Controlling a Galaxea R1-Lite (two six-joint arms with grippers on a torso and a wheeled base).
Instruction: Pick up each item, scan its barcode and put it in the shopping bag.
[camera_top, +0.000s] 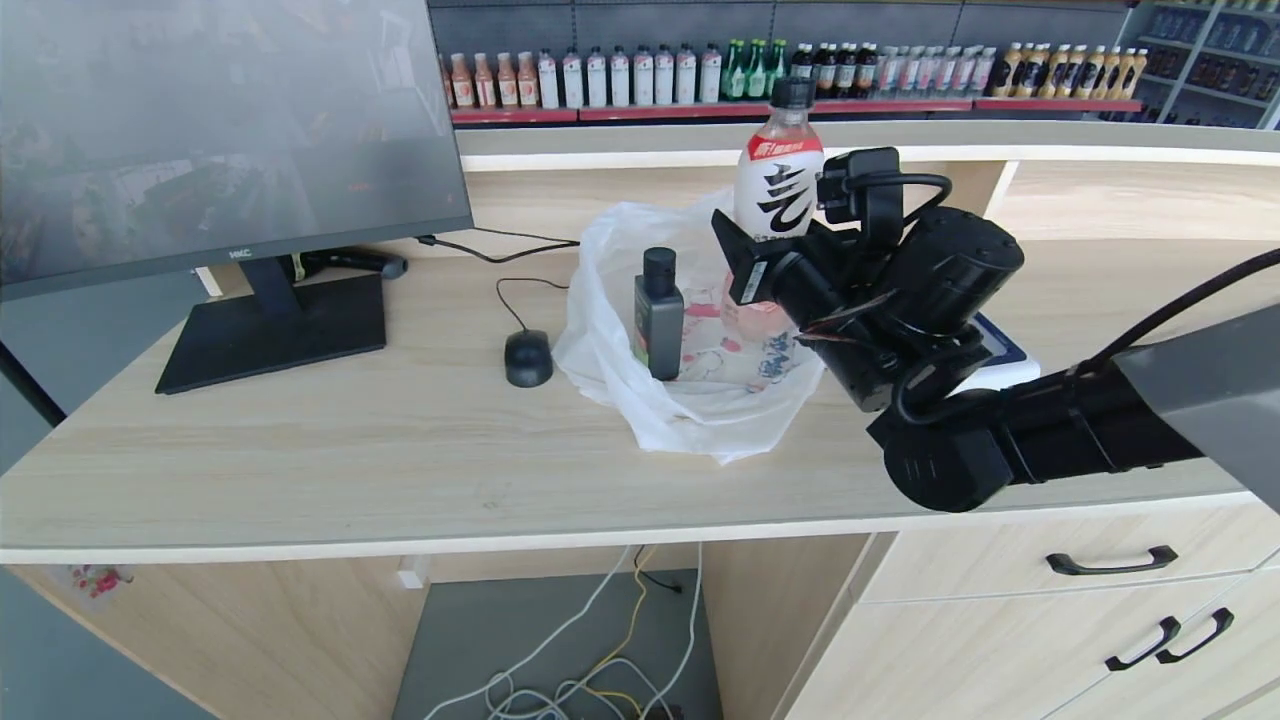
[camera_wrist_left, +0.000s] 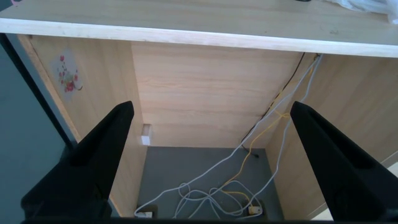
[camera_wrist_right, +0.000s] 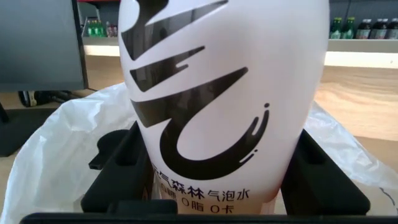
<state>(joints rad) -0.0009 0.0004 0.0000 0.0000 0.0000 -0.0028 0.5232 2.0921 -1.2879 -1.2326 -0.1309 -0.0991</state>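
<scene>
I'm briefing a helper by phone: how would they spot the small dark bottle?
On the counter, right of the monitor, lies an open white bag. The small dark bottle stands upright in it, short and black-capped, unlike the taller white bottle in the right gripper.

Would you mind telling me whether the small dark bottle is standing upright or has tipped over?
Upright: the dark bottle stands with its cap on top, inside the spread-open shopping bag.

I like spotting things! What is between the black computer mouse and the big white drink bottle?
A small dark bottle with a black cap stands there, in the white plastic shopping bag, seen in the head view.
</scene>
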